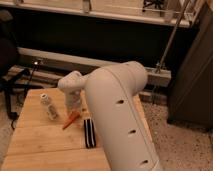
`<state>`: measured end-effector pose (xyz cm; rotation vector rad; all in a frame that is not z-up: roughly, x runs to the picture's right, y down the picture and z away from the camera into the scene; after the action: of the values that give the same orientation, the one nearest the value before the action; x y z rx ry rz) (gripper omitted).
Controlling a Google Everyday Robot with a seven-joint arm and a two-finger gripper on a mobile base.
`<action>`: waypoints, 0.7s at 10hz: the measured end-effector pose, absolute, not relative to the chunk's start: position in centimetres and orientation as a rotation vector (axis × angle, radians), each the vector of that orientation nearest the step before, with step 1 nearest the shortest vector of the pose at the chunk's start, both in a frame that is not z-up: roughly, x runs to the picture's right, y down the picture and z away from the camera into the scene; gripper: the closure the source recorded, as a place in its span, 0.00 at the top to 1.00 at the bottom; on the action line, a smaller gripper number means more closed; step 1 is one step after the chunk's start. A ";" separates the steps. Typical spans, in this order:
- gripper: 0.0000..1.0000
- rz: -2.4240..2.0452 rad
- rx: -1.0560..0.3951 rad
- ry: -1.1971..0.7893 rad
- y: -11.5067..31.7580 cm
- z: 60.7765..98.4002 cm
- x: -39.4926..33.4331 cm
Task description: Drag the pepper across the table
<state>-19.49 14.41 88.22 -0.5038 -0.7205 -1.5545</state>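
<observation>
The pepper is a small slim orange piece lying at a slant on the light wooden table, near its middle. My gripper hangs from the white wrist and reaches down at the pepper's upper right end. I cannot tell whether it touches the pepper. My big white arm fills the middle of the view and hides the table's right side.
A clear white-capped shaker bottle stands on the table left of the pepper. A flat black oblong object lies just right of and below the pepper. A black chair stands at the far left, and a dark wall with a metal rail runs behind.
</observation>
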 end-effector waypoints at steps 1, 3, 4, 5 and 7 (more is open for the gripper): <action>0.05 -1.571 -0.502 -0.727 14.3 88.2 -19.5; 0.05 -1.688 -0.487 -0.745 13.8 87.9 -18.9; 0.05 -1.736 -0.487 -0.737 13.2 87.7 -17.8; 0.05 -1.776 -0.492 -0.726 12.6 87.6 -16.4; 0.05 -1.857 -0.509 -0.689 12.0 87.6 -14.3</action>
<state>-14.28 11.95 87.59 -0.5090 -0.6889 -1.8567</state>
